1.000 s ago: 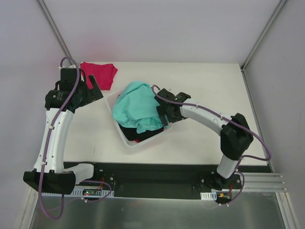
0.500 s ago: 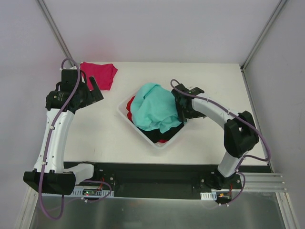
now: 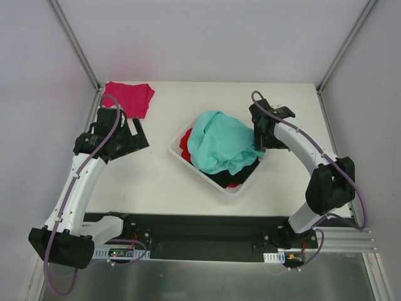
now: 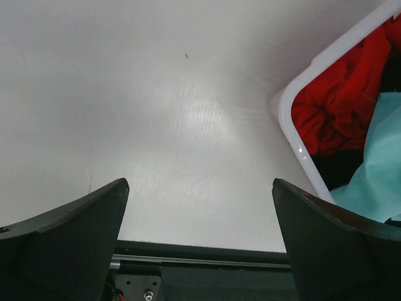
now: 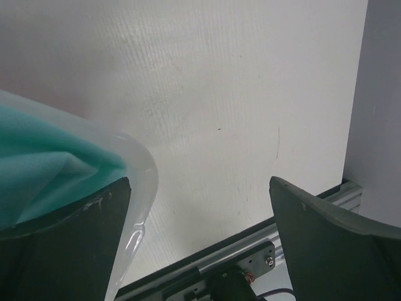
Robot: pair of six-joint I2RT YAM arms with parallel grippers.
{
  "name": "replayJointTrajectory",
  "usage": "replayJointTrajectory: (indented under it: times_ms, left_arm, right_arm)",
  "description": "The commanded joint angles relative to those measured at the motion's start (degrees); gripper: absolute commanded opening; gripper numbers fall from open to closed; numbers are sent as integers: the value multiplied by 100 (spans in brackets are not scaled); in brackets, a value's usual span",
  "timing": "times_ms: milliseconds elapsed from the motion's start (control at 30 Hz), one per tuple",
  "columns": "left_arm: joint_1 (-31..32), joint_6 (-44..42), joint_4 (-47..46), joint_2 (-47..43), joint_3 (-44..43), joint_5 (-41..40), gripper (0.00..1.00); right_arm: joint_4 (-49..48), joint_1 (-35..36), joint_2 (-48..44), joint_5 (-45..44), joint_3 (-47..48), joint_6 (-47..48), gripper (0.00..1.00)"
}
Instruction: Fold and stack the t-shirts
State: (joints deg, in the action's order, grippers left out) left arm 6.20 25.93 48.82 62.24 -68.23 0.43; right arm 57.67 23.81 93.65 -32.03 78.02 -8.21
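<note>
Teal t-shirt (image 3: 219,141) heaps over my white bin (image 3: 188,164) (magenta t-shirt (image 3: 130,98) lies far-left); left claw (image 4: 199,185) and right claw (image 5: 199,182) gape wide.

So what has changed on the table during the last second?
The white bin with the teal t-shirt on top slid to the right, with the right gripper at its right rim, jaws open. The left gripper, also open, moved a little nearer and to the right. Nothing was gripped. The pink t-shirt stayed in the far left corner.
</note>
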Motion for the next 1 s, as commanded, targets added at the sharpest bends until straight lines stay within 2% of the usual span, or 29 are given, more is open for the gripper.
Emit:
replayJointTrajectory:
  times_ms: [0,133,300,433,700,967]
  left_arm:
    - [671,385,-442,-230,406,-341,99]
    - [1102,641,-619,164,714,-455,99]
    - [1682,992,-610,946,793,-1158,99]
    - [2051,1247,-619,1578,689,-1440,99]
    - [2281,1564,-628,2502,293,-1738,99]
    - [2421,1599,-997,3294,-594,-1739,99]
  right_arm:
    - [543,35,-768,82,757,-120,96]
    - [807,237,-1330,329,1389,-94,96]
    - [1334,474,-1962,566,1892,-128,96]
    - [1484,598,-2594,821,1840,-295,96]
    - [1660,686,-3502,1304,1621,-497,96]
    - [1581,897,-4091,1822,1278,-717,96]
